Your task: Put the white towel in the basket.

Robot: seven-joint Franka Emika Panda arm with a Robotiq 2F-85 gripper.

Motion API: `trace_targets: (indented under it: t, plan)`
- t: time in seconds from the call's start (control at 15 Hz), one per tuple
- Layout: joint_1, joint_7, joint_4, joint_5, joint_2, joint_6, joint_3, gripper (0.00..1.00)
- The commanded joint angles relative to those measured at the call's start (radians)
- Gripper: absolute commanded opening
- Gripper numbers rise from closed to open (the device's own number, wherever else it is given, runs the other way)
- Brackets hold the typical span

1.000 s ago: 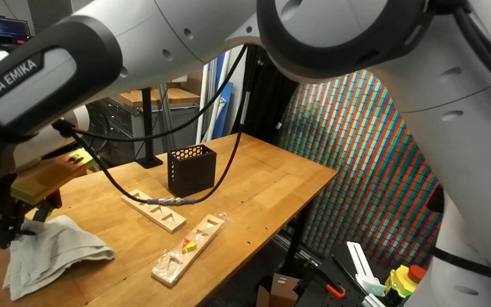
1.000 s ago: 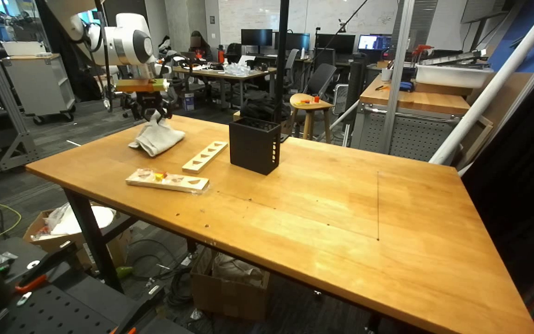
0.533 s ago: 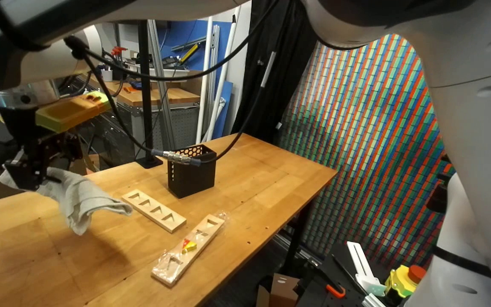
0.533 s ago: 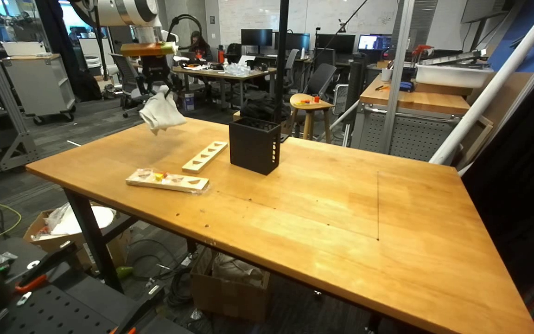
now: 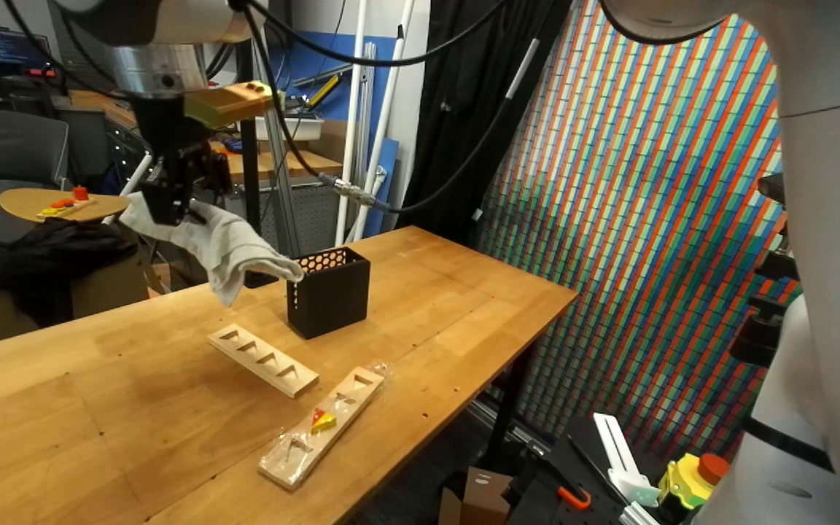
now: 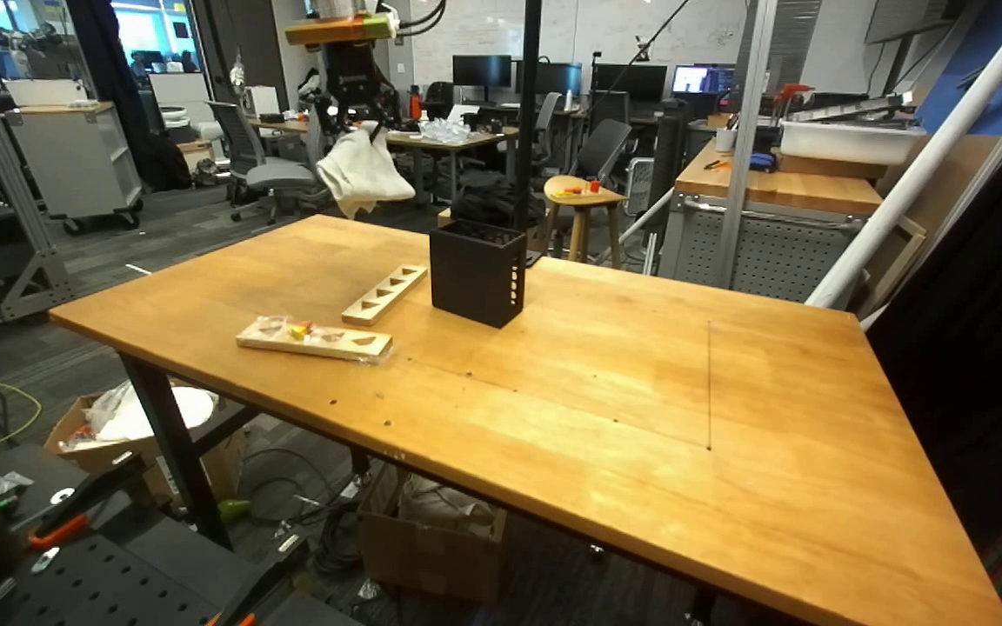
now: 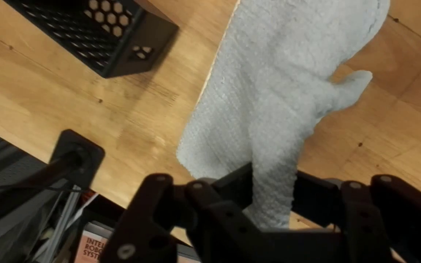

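Observation:
The white towel [image 5: 227,248] hangs folded from my gripper [image 5: 185,210], above the table. It also shows in an exterior view [image 6: 366,174] and fills the middle of the wrist view [image 7: 280,95]. My gripper [image 7: 273,186] is shut on a fold of the towel, which is pinched between both fingers. The basket is a black open-topped box with hexagon holes [image 5: 332,299], upright on the table. It shows in an exterior view [image 6: 475,278] and at the upper left of the wrist view [image 7: 137,54]. The towel is beside the basket and higher than its rim.
A bare wooden board with triangular slots [image 5: 263,361] lies near the basket. A plastic-wrapped board with a red and yellow piece [image 5: 321,426] lies closer to the table's front edge. A black post [image 7: 75,157] stands at the table's back edge behind the basket.
The towel was on the table one second ago. My gripper has lifted it up and carried it toward the basket. The basket and boards have not moved.

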Motion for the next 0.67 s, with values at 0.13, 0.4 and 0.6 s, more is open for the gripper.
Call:
trace_targets:
  t: [0.13,0.4,0.6]
  plan:
    - [-0.093,-0.061,-0.065,0.012,-0.1,-0.054,-0.043,0.04]
    - [-0.145,-0.101,-0.064,0.007,-0.101,-0.042,-0.067,0.04]
    - [-0.174,-0.13,-0.052,0.011,-0.078,-0.029,-0.078,0.04]
